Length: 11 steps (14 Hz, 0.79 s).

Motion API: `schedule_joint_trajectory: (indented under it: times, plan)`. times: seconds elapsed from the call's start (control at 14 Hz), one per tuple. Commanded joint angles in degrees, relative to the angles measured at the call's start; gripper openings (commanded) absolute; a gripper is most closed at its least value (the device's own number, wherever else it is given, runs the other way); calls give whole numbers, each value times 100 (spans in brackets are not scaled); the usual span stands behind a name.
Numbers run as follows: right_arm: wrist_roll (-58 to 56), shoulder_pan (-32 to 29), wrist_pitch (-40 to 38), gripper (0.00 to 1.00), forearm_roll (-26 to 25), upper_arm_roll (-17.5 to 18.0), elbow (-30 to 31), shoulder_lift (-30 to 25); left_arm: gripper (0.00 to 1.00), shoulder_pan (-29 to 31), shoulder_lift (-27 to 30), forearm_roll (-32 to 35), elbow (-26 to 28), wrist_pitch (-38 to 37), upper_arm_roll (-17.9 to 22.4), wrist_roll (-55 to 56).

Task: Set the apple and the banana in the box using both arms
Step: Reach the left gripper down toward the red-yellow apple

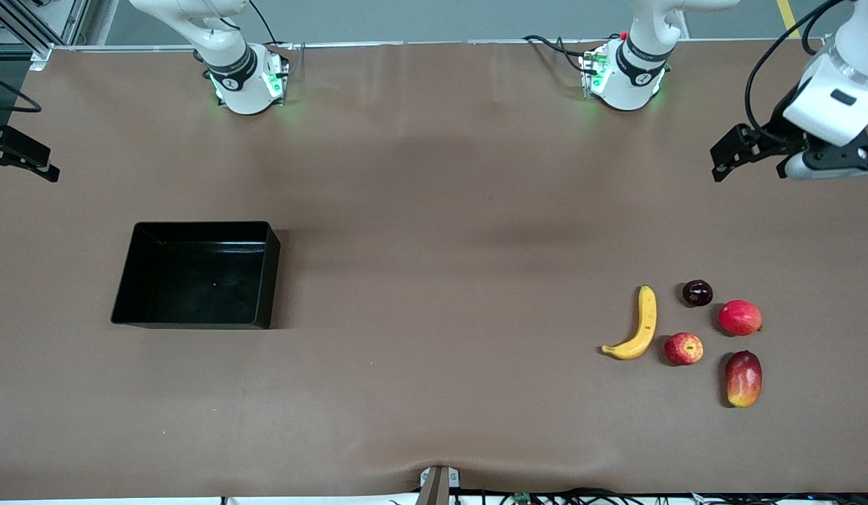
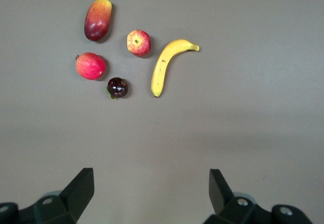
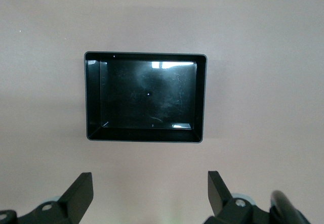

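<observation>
Brown tabletop (image 1: 434,175): your box (image 1: 195,277) near right arm's end; banana (image 1: 639,324), apple (image 1: 683,348) near left arm's end. Left gripper (image 2: 150,196) and right gripper (image 3: 150,196) both up, jaws wide.

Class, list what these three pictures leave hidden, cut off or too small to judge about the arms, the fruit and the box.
1. Right gripper: the front view's edge cuts it off; its wrist view shows only fingertips, spread apart.
2. Left gripper: its wrist view's edge cuts off everything but the spread fingertips.
3. Box: a tiny light speck on its floor, too small to identify.
4. Banana and apple: undersides hidden against the table.
</observation>
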<state>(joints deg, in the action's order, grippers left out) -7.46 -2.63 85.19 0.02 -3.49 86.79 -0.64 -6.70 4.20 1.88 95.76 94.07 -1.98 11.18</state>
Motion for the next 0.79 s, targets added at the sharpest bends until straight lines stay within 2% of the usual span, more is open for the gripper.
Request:
schedule_joint_trajectory:
  times: [0.0,0.29,0.43,0.57,0.71]
  plan:
    - [-45,-107,-38,100,112,42,-136,82,100,37,-480,-12,-303,-57,5,-55]
    - [-36,-115,-38,100,94,42,-136,117,100,45,-1209,268,-295,654,31,-55]
    - [-106,-133,111,100,42,42,-145,484,100,185,-1630,348,-303,1146,31,-64]
    - [-98,-141,155,100,-3,42,-145,495,100,256,-2026,357,-303,1664,31,-72]
    - [-80,-264,331,100,50,42,-136,949,100,396,-2360,366,-295,2156,31,-90]
